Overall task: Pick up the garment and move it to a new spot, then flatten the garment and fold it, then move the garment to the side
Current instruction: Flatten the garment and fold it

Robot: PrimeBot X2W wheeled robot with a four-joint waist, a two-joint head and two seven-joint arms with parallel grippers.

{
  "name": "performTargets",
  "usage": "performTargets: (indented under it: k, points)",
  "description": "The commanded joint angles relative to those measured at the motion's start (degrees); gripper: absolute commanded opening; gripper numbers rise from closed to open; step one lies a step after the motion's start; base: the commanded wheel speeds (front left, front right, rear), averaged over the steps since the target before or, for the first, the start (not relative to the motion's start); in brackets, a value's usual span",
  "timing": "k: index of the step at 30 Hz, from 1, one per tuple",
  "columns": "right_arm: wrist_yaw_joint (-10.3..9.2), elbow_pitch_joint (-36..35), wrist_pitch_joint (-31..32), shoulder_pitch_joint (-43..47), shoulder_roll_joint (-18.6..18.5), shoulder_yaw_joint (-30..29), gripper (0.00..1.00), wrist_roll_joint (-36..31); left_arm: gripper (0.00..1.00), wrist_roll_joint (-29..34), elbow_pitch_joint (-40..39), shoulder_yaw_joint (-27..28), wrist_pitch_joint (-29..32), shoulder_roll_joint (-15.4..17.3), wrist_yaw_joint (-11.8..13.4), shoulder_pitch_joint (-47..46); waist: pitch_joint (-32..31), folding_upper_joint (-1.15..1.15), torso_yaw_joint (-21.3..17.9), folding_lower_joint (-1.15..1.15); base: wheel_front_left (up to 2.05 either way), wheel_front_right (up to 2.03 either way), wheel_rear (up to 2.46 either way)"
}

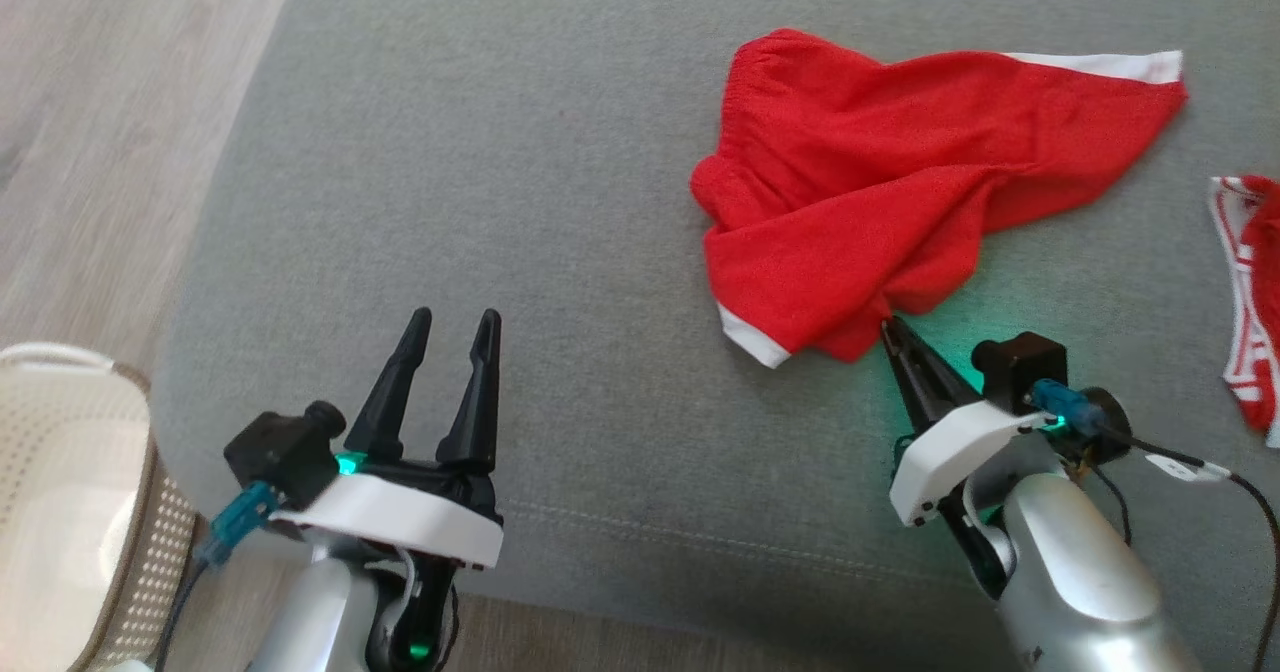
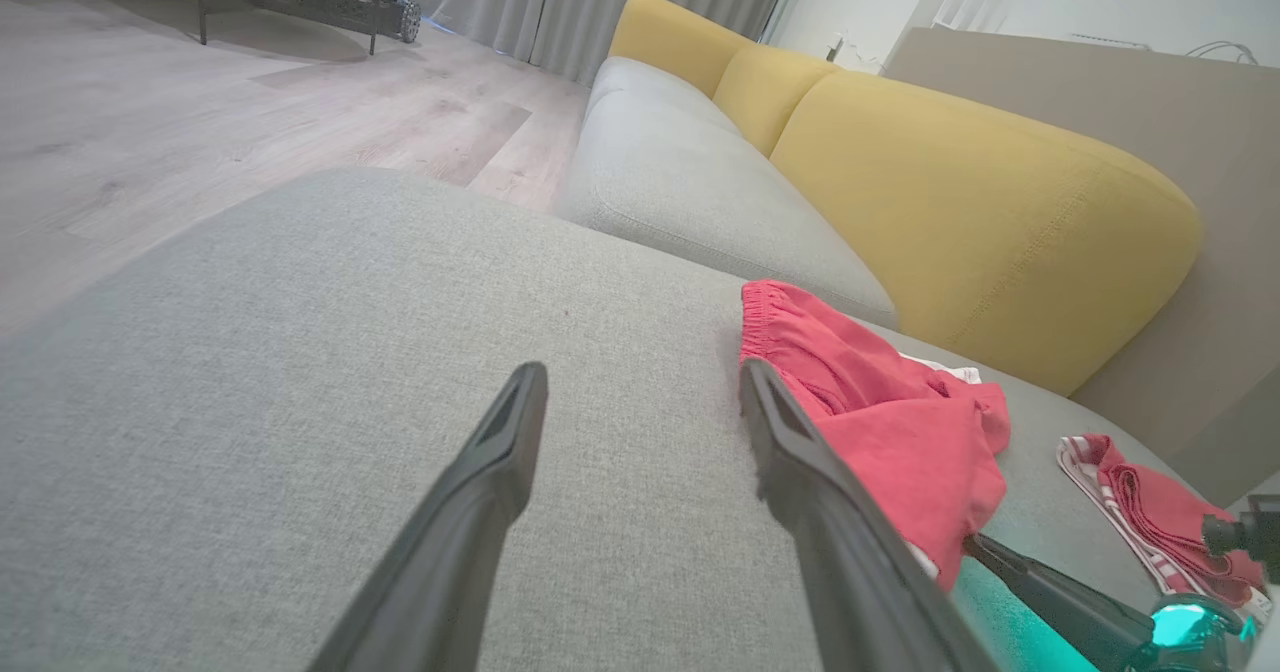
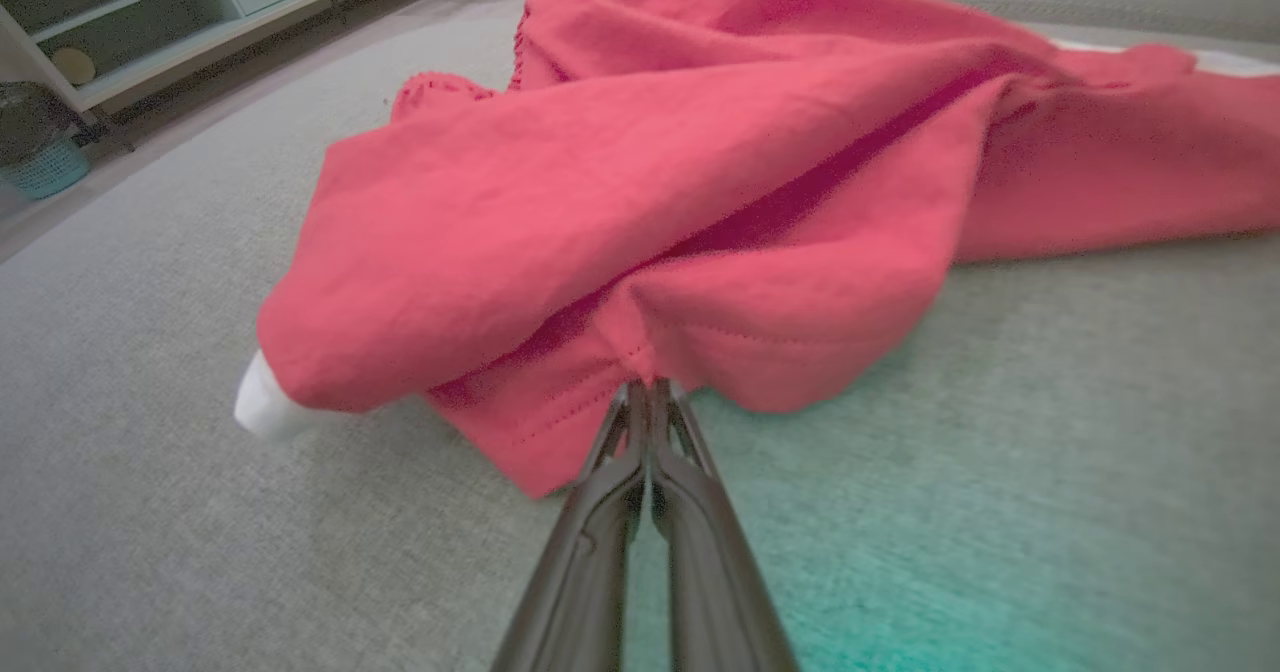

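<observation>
A grey sofa cushion (image 1: 480,202) spans the head view. On its right half lies the red garment (image 1: 880,182), crumpled, with white trim at two corners. The right gripper (image 1: 888,324) has its jaws pinched together on the garment's near hem. The left gripper (image 1: 455,317) hovers over the cushion's near left, jaws apart and empty. A smaller red-and-white garment (image 1: 1250,292) lies at the right edge.

The right tool (image 1: 889,325) pinches the garment (image 1: 900,172) (left tool (image 1: 456,316) spread).
</observation>
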Motion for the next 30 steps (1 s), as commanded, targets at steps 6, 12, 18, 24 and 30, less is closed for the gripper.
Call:
performTargets:
  k: [6, 12, 18, 24, 30]
  points:
    - [-0.02, -4.00, -0.56, 1.43, 0.42, -3.84, 0.00, -6.00, 1.00, -0.05, -1.62, 2.00, -0.35, 0.06, 0.01, -0.64, -3.18, 0.00, -3.25, 0.00, 0.00, 0.00, 0.00]
    - [-0.02, -9.40, 5.27, 3.92, 0.42, -9.59, 0.00, -12.98, 1.00, -0.18, -1.91, 1.80, -0.35, 0.06, 0.56, 1.17, -5.71, 0.00, -5.73, 0.00, 0.00, 0.00, 0.00]
    - [-0.02, -19.87, 17.60, 7.57, -0.87, -11.98, 0.00, -17.06, 1.00, -0.41, -2.58, 0.66, -0.35, 0.06, 1.01, 2.07, -6.46, 0.00, -7.02, 0.00, 0.00, 0.00, 0.00]
    - [-0.02, -29.39, 25.30, 8.17, -4.61, -16.29, 0.00, -19.39, 1.00, -0.59, -2.85, -0.61, -0.35, 0.06, 0.96, 1.40, -4.87, 0.00, -6.10, 0.00, 0.00, 0.00, 0.00]
    - [-0.02, -34.62, 31.20, 7.56, -6.86, -21.45, 0.00, -26.17, 1.00, -0.88, -2.24, -1.24, -0.35, 0.06, 0.72, 0.43, -3.89, 0.00, -3.54, 0.00, 0.00, 0.00, 0.00]
